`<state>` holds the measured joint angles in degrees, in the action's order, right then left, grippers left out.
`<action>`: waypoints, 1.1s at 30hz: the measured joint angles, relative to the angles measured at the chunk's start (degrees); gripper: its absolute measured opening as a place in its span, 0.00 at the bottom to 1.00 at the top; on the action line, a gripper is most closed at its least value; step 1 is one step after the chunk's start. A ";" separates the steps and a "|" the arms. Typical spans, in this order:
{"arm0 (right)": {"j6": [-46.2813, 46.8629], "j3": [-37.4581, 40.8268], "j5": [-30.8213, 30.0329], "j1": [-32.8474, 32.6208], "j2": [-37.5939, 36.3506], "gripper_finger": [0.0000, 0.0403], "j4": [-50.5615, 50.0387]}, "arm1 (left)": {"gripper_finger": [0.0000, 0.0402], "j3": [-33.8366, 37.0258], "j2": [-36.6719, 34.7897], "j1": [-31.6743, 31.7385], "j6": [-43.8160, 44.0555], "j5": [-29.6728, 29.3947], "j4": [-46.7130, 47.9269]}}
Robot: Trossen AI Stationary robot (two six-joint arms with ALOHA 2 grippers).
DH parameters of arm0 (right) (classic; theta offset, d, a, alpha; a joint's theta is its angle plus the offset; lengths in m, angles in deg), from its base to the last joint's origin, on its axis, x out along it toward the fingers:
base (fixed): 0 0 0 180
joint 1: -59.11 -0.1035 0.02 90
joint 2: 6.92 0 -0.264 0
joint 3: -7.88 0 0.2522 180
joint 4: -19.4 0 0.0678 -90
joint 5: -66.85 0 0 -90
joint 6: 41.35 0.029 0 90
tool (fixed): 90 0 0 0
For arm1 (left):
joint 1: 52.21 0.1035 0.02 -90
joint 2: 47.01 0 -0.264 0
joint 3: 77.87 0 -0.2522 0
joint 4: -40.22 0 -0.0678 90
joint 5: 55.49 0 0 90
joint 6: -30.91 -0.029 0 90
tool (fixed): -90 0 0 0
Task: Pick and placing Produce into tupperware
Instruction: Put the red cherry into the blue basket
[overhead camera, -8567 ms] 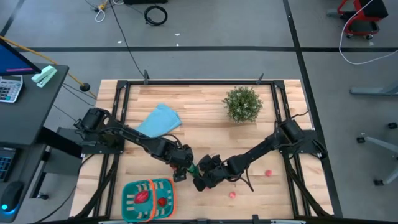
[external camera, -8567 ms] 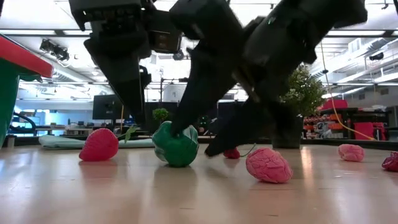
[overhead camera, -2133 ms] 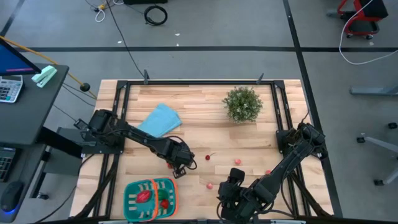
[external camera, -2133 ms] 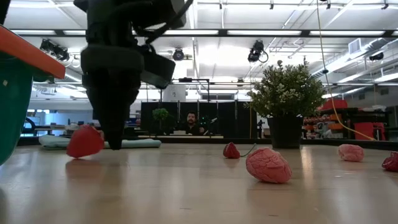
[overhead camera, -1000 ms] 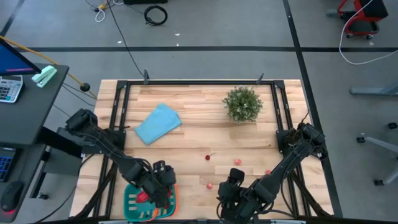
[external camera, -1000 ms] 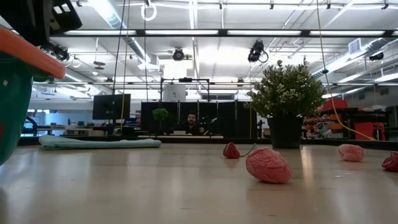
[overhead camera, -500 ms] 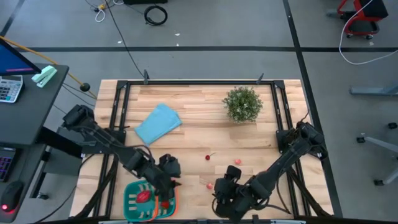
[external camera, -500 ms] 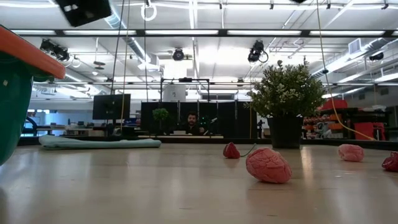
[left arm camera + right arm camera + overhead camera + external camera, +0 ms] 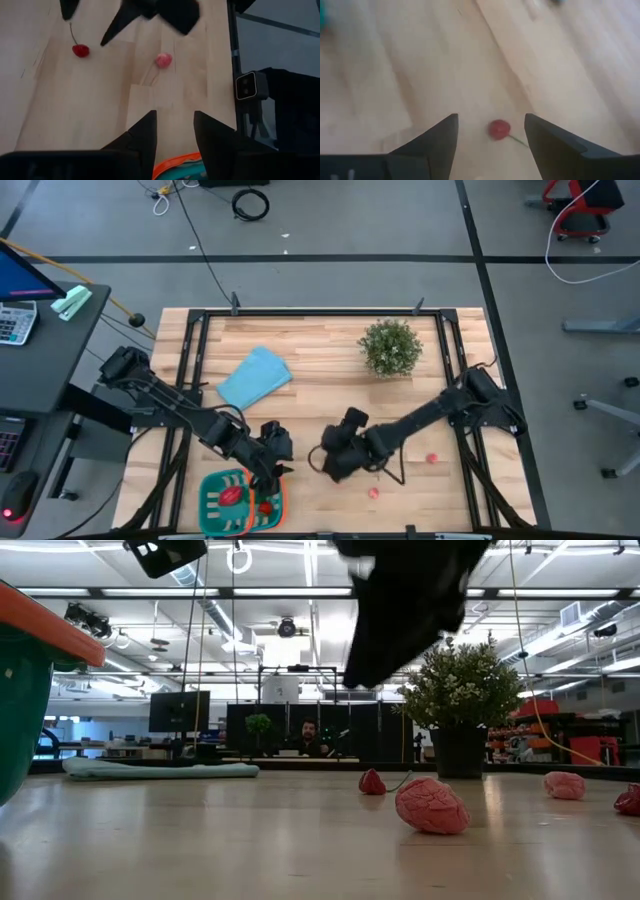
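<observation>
The teal tupperware point(image 9: 212, 498) with orange rim point(image 9: 175, 165) stands at the table's near left, with red produce point(image 9: 228, 496) inside. My left gripper point(image 9: 281, 467) hangs open and empty over its far right corner. My right gripper point(image 9: 322, 460) is open and empty at mid-table. In the right wrist view a red cherry point(image 9: 498, 129) lies on the wood ahead of my right gripper's fingers point(image 9: 490, 118). In the left wrist view, a cherry point(image 9: 80, 50) and a pink piece point(image 9: 163, 60) lie beyond the left gripper point(image 9: 175, 131). More produce point(image 9: 432, 459) point(image 9: 373, 492) rests on the table's right.
A potted plant point(image 9: 390, 346) stands at the far right and a light blue cloth point(image 9: 255, 376) lies at the far left. In the low view, pink pieces point(image 9: 432, 805) point(image 9: 565, 785) and a cherry point(image 9: 372, 782) lie on the bare wood. A person sits far behind.
My left gripper has come up from over the tupperware and shifted toward its far right corner. My right arm has swung from the near edge toward the far and left, bringing its gripper to mid-table close to the left gripper.
</observation>
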<state>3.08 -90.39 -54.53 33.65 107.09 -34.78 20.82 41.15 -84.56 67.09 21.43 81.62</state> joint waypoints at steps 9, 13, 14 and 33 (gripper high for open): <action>3.65 8.97 3.44 4.79 -0.10 0.58 7.71 | 0.32 0.00 0.00 -0.12 -2.65 0.01 0.04; 3.51 9.03 3.51 4.56 -0.02 0.57 9.17 | 0.31 0.00 0.00 0.08 -3.43 -0.02 0.08; 3.57 9.03 3.36 4.33 -0.02 0.57 9.24 | 0.31 0.00 0.00 0.08 -3.48 0.00 0.10; 6.67 20.23 -0.42 3.58 0.36 0.52 23.90 | 0.29 0.00 0.00 0.32 -3.91 -0.02 0.00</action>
<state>9.75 -70.16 -54.95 37.23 107.45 -10.89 20.82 41.15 -84.24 63.18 21.41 81.62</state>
